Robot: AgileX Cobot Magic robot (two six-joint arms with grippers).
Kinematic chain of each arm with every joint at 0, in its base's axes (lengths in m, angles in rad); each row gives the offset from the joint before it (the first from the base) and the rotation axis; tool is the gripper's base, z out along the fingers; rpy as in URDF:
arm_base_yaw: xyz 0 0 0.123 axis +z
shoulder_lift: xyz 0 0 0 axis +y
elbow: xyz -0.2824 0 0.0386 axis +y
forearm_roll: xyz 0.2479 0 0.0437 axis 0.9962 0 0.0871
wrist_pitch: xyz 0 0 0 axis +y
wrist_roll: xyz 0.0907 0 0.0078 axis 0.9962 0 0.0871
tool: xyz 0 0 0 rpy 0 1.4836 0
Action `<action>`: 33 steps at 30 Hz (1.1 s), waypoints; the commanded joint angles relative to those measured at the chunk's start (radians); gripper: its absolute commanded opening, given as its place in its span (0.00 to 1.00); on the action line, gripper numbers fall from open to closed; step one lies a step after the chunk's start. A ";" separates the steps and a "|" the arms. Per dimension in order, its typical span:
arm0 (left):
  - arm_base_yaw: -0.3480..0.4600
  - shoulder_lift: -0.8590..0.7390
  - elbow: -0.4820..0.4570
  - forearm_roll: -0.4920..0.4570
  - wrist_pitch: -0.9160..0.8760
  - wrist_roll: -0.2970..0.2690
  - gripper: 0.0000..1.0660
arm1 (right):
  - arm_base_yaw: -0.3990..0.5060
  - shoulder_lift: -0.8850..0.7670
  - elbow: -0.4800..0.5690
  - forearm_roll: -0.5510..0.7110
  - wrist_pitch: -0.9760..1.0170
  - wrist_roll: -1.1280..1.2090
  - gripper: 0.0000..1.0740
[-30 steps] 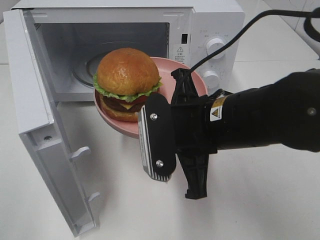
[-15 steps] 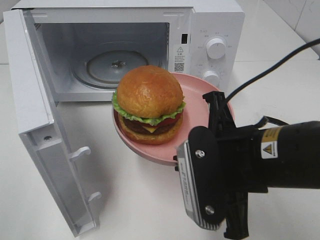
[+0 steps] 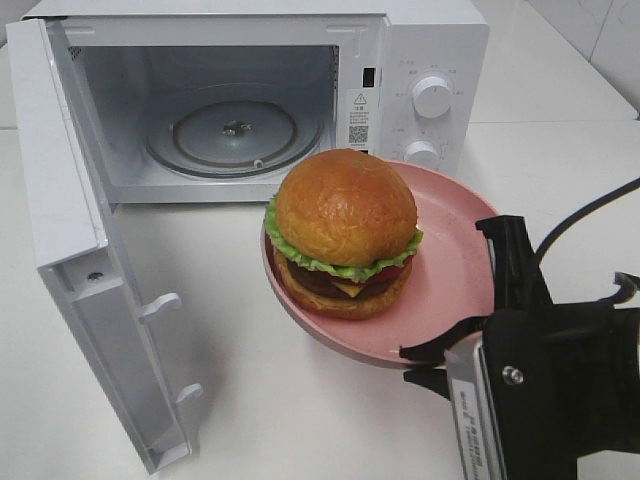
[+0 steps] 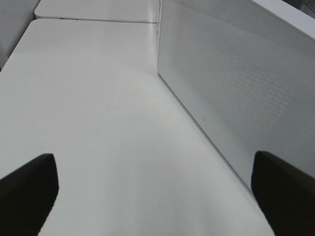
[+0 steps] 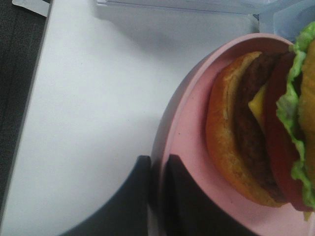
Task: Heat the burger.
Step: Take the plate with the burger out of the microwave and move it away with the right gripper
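The burger (image 3: 345, 230) sits on the pink plate (image 3: 455, 265), raised off the table at about five o'clock from the microwave (image 3: 420, 40) cavity. We judge it tall, soft and loosely stacked, likely to slide if tilted, so the plate rim is the place to hold. Our right gripper (image 5: 156, 169) pinches that rim between closed fingers; our left gripper (image 4: 152, 182) hangs spread and empty beside the door (image 3: 85, 250). The cavity ahead looks roomy; the open door bounds nine o'clock.
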 commanded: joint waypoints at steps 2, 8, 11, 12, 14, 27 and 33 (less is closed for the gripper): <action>0.002 -0.017 0.001 -0.004 -0.011 -0.006 0.94 | 0.001 -0.058 0.007 -0.017 -0.035 -0.001 0.00; 0.002 -0.017 0.001 -0.004 -0.011 -0.006 0.94 | 0.000 -0.080 0.008 -0.181 0.028 0.136 0.00; 0.002 -0.017 0.001 -0.004 -0.011 -0.006 0.94 | 0.000 -0.080 0.008 -0.323 0.037 0.285 0.00; 0.002 -0.017 0.001 -0.004 -0.011 -0.006 0.94 | 0.000 -0.080 0.008 -0.323 0.037 0.285 0.00; 0.002 -0.017 0.001 -0.004 -0.011 -0.006 0.94 | 0.000 -0.080 0.008 -0.419 0.064 0.380 0.00; 0.002 -0.017 0.001 -0.004 -0.011 -0.006 0.94 | 0.000 -0.080 0.008 -0.673 0.130 0.646 0.00; 0.002 -0.017 0.001 -0.004 -0.011 -0.006 0.94 | 0.000 -0.080 -0.006 -0.811 0.193 0.830 0.00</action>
